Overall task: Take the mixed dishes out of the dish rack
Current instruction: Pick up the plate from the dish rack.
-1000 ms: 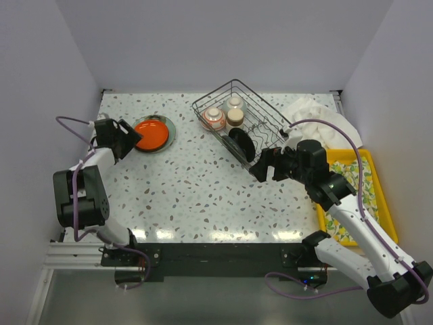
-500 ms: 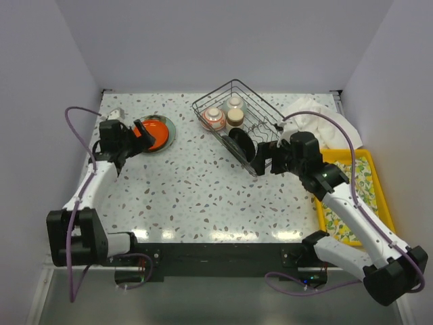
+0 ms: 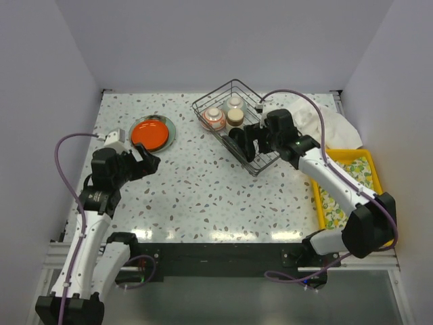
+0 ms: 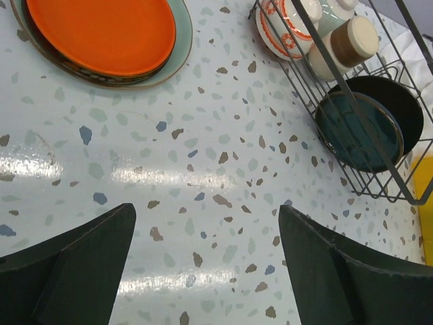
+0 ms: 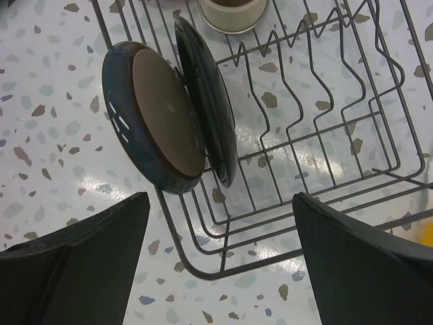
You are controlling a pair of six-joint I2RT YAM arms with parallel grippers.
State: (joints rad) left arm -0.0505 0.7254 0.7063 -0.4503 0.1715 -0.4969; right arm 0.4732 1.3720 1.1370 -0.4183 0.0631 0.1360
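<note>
The dish rack (image 3: 260,115) stands at the back middle of the table. It holds a red-patterned bowl (image 3: 214,118), two cups (image 3: 235,116) and two dark plates standing on edge. In the right wrist view these are a teal plate (image 5: 159,115) with a brown underside and a black plate (image 5: 213,115) behind it. My right gripper (image 5: 220,264) is open over the rack's near corner, just short of the plates, with nothing between its fingers. An orange-red plate (image 3: 150,133) lies on a teal plate (image 4: 177,51) at the left. My left gripper (image 4: 206,264) is open and empty over bare table, nearer than that stack.
A white cloth (image 3: 318,122) lies crumpled right of the rack. A yellow tray (image 3: 369,177) with a patterned inside sits along the right edge. Walls close in the table on the left, back and right.
My left arm has pulled back from the orange-red plate toward the near side, its jaws opening wider. My right gripper has moved toward the back and slightly down, from beside the rack to over its near corner.
</note>
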